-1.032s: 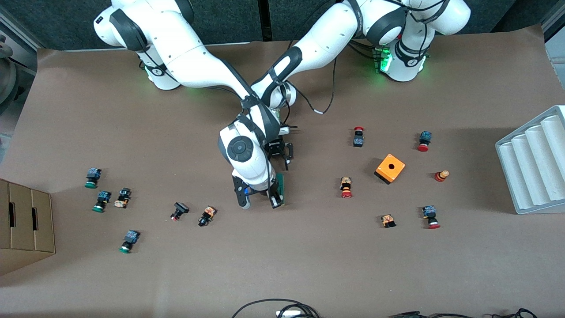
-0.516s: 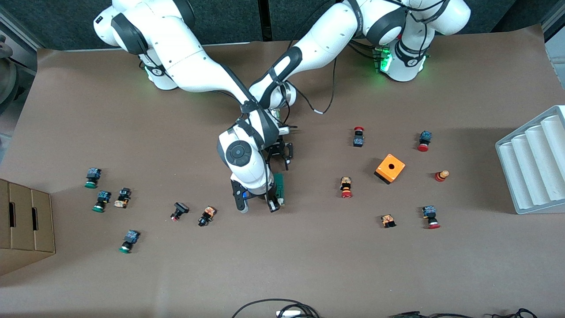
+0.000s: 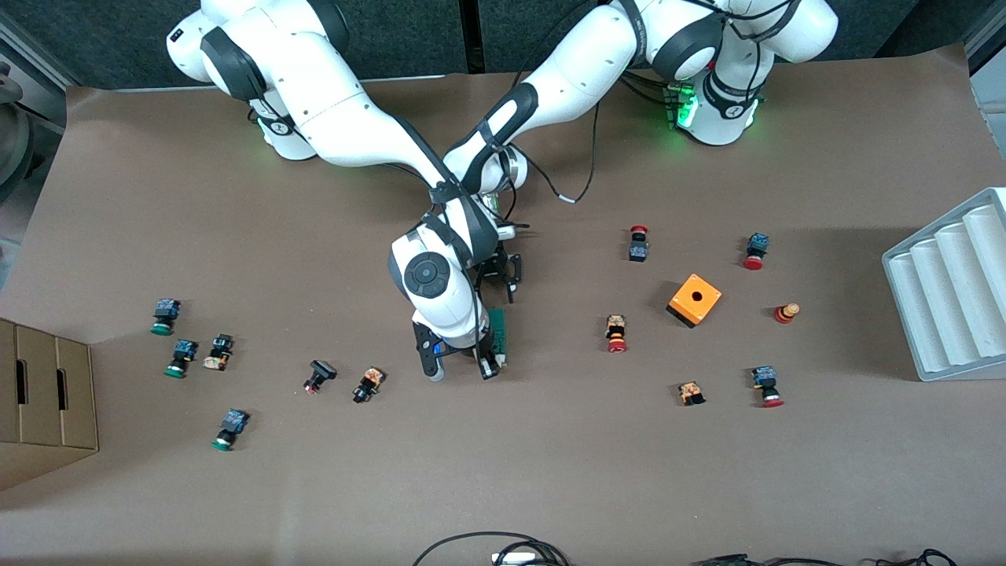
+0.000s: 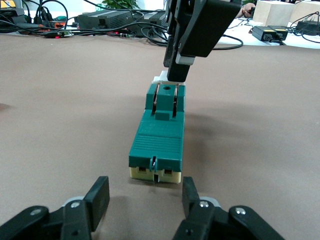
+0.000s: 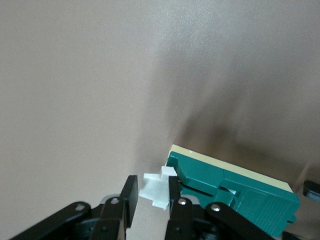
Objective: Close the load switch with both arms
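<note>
The dark-green load switch (image 3: 499, 330) lies flat on the brown table, mid-table. Its white piece (image 5: 157, 190) is at the end nearer the front camera. My right gripper (image 3: 489, 363) is down at that end, and its narrow jaws (image 5: 151, 195) are part open at the white piece. My left gripper (image 3: 503, 289) is low at the switch's farther end. It is open and empty (image 4: 145, 197), with the switch (image 4: 160, 135) just ahead of its fingertips and not between them. The right gripper (image 4: 177, 70) shows in the left wrist view at the switch's other end.
An orange cube with a hole (image 3: 694, 299) and several red-capped push-buttons lie toward the left arm's end. Green-capped and black buttons lie toward the right arm's end, beside a cardboard box (image 3: 43, 393). There is a white ribbed tray (image 3: 951, 291), and cables (image 3: 495, 550) at the near edge.
My right gripper has shifted slightly toward the front camera at the switch's white end. The left arm and the switch body have barely moved.
</note>
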{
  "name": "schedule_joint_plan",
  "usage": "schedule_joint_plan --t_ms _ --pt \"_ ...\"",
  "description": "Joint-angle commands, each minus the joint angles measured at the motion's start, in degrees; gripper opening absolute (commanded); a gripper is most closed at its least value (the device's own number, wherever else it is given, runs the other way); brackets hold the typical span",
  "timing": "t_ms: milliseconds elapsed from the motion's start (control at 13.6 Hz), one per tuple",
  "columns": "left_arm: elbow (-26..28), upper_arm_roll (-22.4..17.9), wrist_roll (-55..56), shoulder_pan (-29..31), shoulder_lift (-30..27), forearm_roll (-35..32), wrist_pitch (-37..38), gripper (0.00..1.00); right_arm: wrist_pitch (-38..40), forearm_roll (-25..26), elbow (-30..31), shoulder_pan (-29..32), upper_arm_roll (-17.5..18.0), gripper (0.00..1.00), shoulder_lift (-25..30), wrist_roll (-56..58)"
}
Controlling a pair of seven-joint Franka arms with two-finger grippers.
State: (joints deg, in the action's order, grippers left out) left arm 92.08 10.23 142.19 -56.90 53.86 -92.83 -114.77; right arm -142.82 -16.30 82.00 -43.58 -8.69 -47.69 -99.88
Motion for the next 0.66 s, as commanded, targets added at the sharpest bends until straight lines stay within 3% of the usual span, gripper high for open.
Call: schedule_joint_plan --t_ms 0,74,147,295,369,442,590 --pt "-1.0 -0.4 0.7 -0.2 1.3 -0.8 0.2 0.66 -0.5 -1.2 -2.9 0.2 -0.3 0.32 -2.4 0.7" --pt "-1.0 -0.4 0.7 -0.2 1.2 -0.8 0.2 0.66 -0.3 -1.2 -2.8 0.3 -0.3 0.33 -2.1 0.6" --pt "-1.1 -0.4 0.7 -0.2 1.3 -0.8 0.1 0.66 0.3 -1.3 -2.8 0.7 -0.3 0.42 -1.7 0.6" --pt "-1.1 -0.4 0.6 -0.2 1.2 -0.8 0.1 0.66 3.1 -2.4 -2.9 1.5 -0.2 0.86 0.1 0.7" --pt "-1.1 -0.4 0.6 -0.2 1.3 -0.8 0.1 0.66 5.5 -2.4 -2.8 1.9 -0.2 0.95 1.7 1.1" --pt "-1.1 -0.4 0.6 -0.2 1.3 -0.8 0.1 0.66 7.9 -2.4 -2.7 2.2 -0.2 1.0 3.5 1.3" --pt "-1.1 -0.4 0.6 -0.2 1.3 -0.8 0.1 0.66 13.2 -2.5 -1.9 3.4 -0.3 1.0 8.2 6.6"
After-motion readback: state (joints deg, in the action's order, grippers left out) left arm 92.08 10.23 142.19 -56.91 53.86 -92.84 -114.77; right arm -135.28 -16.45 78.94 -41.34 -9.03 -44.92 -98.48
